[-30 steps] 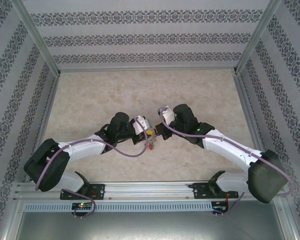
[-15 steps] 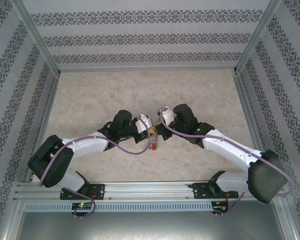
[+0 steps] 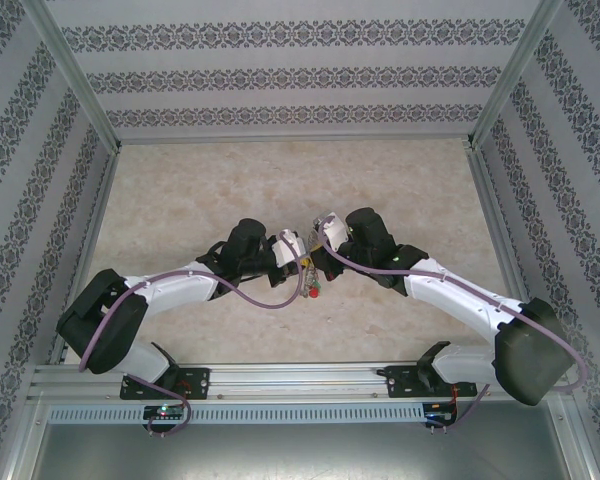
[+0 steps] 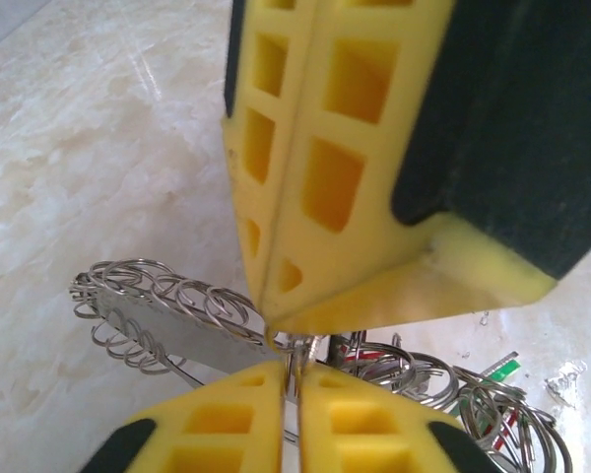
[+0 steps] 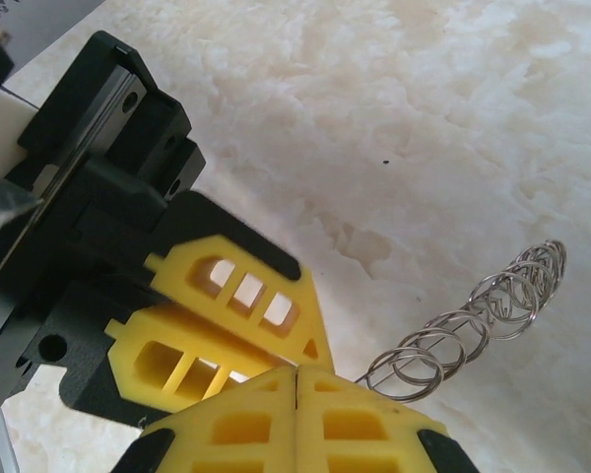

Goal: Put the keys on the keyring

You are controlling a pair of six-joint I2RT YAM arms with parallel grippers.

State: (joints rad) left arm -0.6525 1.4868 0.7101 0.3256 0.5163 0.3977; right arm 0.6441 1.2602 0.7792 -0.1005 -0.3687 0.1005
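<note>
Beige marbled table (image 3: 280,180) floors a booth with patterned walls (image 3: 300,75) on 3 sides and a metal rail (image 3: 300,378) along the near edge. Seen from above, the left arm (image 3: 170,285) and right arm (image 3: 450,290) reach inward from that rail and meet near the table's middle, somewhat closer to the front edge. Bare surface runs from there to the back wall and out to both side walls.

From the left wrist, the left gripper (image 4: 291,384) has its yellow fingers slightly apart at a thin wire of the keyring (image 4: 163,296), whose loops fan out to the left over the table. The right gripper (image 4: 273,330) comes in from above with its tips pressed together. It touches the same metal, tip to tip with the left one. More loops (image 4: 492,414) bunch at the right with red and green slivers among them, too tangled to identify.

From the right wrist, the keyring's coil juts out from behind the right gripper's closed fingers and curves away over open table. Whether it touches the surface I cannot tell.
</note>
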